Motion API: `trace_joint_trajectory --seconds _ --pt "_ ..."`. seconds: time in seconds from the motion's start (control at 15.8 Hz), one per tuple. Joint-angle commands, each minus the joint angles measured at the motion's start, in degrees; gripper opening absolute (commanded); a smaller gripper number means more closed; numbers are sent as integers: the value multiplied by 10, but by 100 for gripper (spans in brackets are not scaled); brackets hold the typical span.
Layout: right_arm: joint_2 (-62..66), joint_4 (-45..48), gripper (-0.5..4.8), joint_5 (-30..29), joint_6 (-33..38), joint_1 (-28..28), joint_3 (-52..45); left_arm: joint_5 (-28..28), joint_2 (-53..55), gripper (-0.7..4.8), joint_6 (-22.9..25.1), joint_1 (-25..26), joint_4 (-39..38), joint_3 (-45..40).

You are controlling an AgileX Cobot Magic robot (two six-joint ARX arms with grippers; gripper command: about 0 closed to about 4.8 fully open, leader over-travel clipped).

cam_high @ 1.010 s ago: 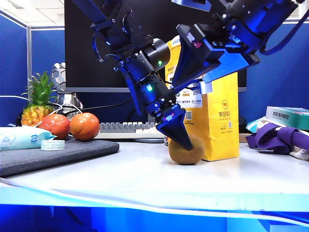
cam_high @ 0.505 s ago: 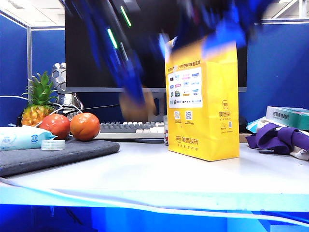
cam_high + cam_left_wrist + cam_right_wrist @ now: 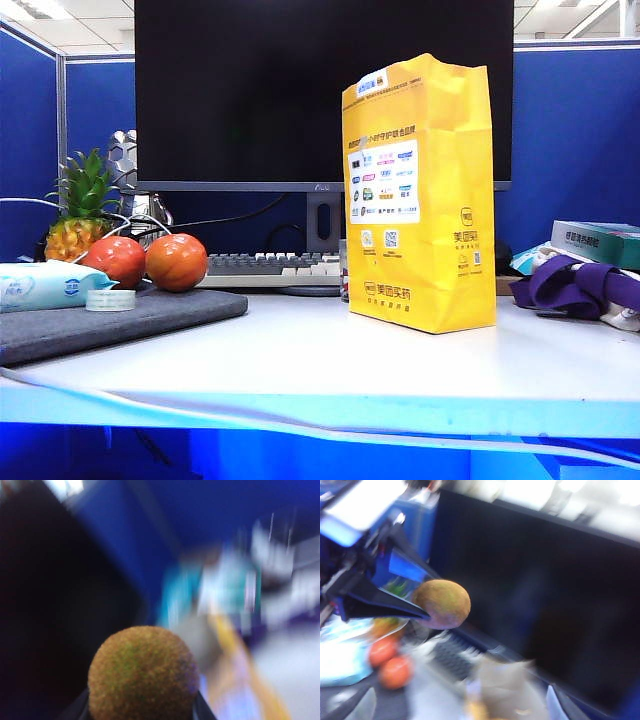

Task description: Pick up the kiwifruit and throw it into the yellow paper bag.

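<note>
A small, oval, fuzzy brown-olive kiwifruit (image 3: 144, 674) rides high above the table, pinched between the dark fingers of the left gripper (image 3: 142, 707), which are closed on its sides. The right wrist view shows the same scene from across the workspace: the left gripper (image 3: 417, 611) holds the fruit (image 3: 442, 603) aloft in front of the big black monitor (image 3: 535, 595), with the two shiny red-orange round fruits (image 3: 387, 661) far below on the table. Both wrist views are smeared with motion blur.

Seen from the room's fixed camera, neither arm is in shot; both are above the top of that view. The tall, bright yellow paper bag (image 3: 421, 195) with its creased top and white label panel stands upright on the pale table (image 3: 300, 365), just right of centre. At about nine o'clock from it lie the two red-orange fruits (image 3: 148, 261), with a small pineapple (image 3: 78, 212) behind them.

The lift looks deliberate: the bag's mouth sits at the top, so the fruit must come in from above to drop inside. The pick-up seems done; carrying it over the opening and letting go is still ahead.

The right gripper's fingers barely show at the edge of its own camera, but I can tell that they are spread wide.
</note>
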Motion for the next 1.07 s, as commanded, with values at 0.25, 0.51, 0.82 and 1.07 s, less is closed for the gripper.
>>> trace_joint_trajectory --seconds 0.25,0.51,0.82,1.07 --pt "-61 -76 479 39 -8 0 0 11 133 80 -248 0 369 -1" --pt "-52 -104 479 37 -6 0 -1 7 215 90 -306 -4 372 -1" --pt "-31 -97 479 39 -6 0 -1 44 216 479 -361 -11 358 -1" --pt "-51 -68 479 121 -24 0 -1 12 157 479 -325 2 287 -1"
